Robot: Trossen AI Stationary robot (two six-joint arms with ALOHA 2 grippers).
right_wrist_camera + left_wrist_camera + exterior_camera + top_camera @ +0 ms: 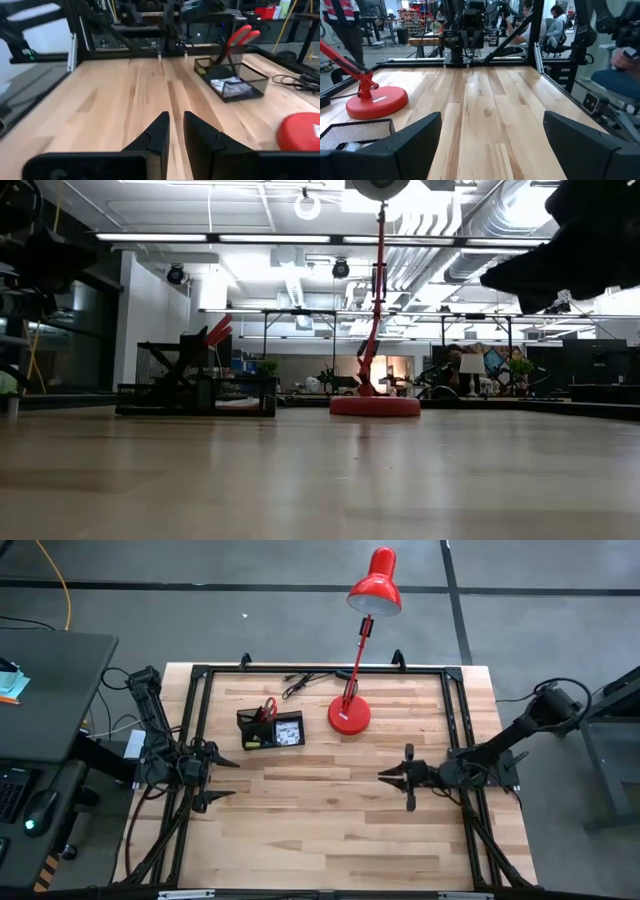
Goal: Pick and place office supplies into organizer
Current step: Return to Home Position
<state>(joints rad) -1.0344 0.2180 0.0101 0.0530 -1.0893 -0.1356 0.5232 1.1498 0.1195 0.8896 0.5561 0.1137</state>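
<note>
Two grippers hang well above the table [320, 830], and neither holds anything.

At the left edge, the left gripper [233, 778] has its fingers spread wide. It is near the organizer [287, 714] but apart from it. Risk: a careless swing of those open fingers could clip the caddy. It is thin black wire mesh, boxy and probably light, so it would slide easily on the smooth, varnished wood planks.

The organizer sits left of centre toward the back. The scissors [268, 707] stand in its taller cup with their red plastic loop handles up. That load looks top-heavy, so a knock could tip it out. The white-grey patterned packet [288, 733] lies flat in the lower tray. Pens cannot be made out in the dark cup.

Just right of it is the lamp [349, 715], glossy red, with a round flat base, a thin slanted stem and a cone shade. A black cable [295, 688] trails behind and could snag.

At the right, the right gripper [382, 776] has its fingers drawn nearly together, well apart from everything. Its risk is low unless the arm sweeps toward the lamp stem.
</note>
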